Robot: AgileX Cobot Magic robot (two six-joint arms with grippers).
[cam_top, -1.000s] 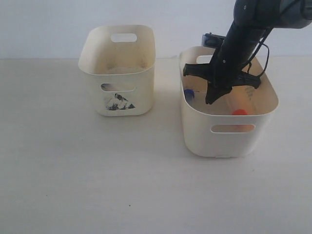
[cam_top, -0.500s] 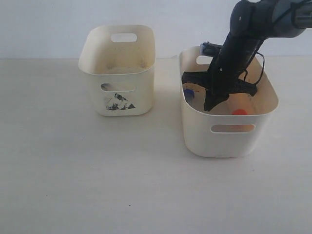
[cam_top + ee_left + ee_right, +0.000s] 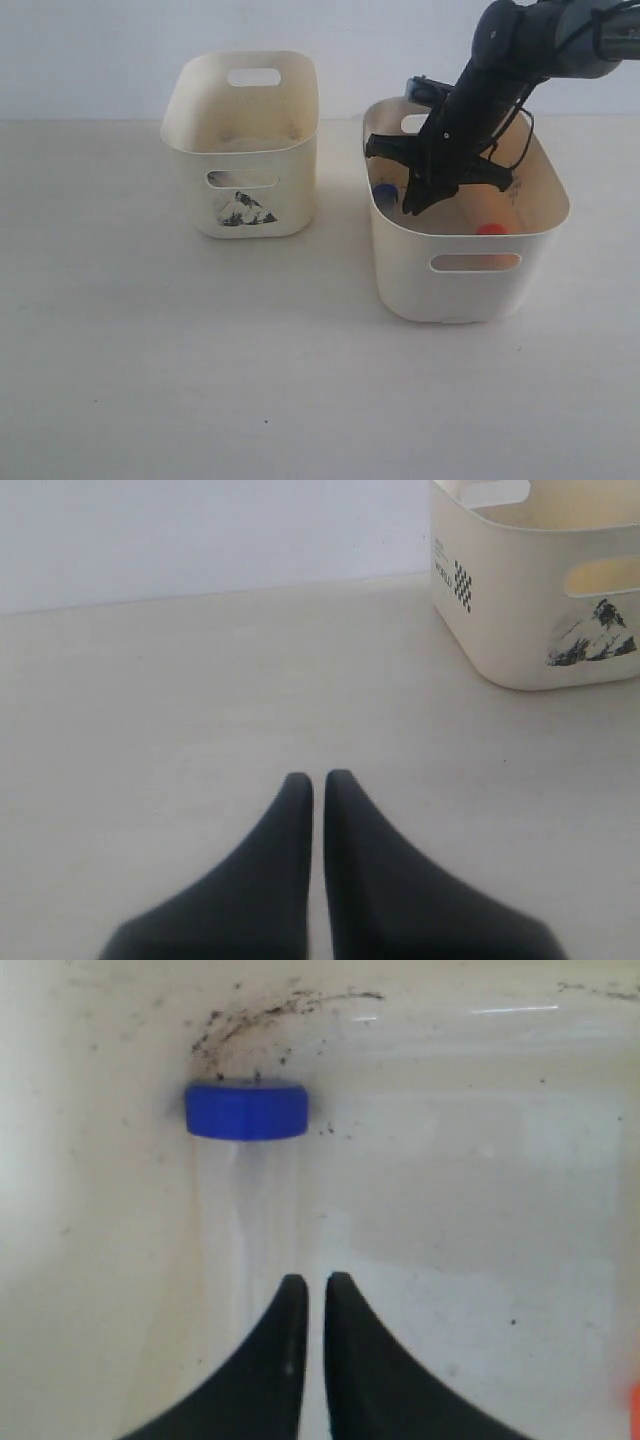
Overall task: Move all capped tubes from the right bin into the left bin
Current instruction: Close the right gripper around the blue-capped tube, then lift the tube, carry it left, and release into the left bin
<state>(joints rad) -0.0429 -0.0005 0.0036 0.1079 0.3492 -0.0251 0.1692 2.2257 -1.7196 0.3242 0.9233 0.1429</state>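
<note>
Your right pincer (image 3: 309, 1281) is closed, empty; the right bin (image 3: 400, 270) half-hides a blue-capped tube (image 3: 385, 192); the left bin (image 3: 520, 640) label (image 3: 455, 580) is unreadable.

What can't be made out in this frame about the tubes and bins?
- Tube count in the right bin: exterior view, its front wall and the right gripper hide the floor; only a blue cap and an orange cap show.
- The orange cap: right wrist view, nearly all cut off by the picture's edge.
- Floor of the left bin: exterior view, mostly behind its front wall; left wrist view crops it.
</note>
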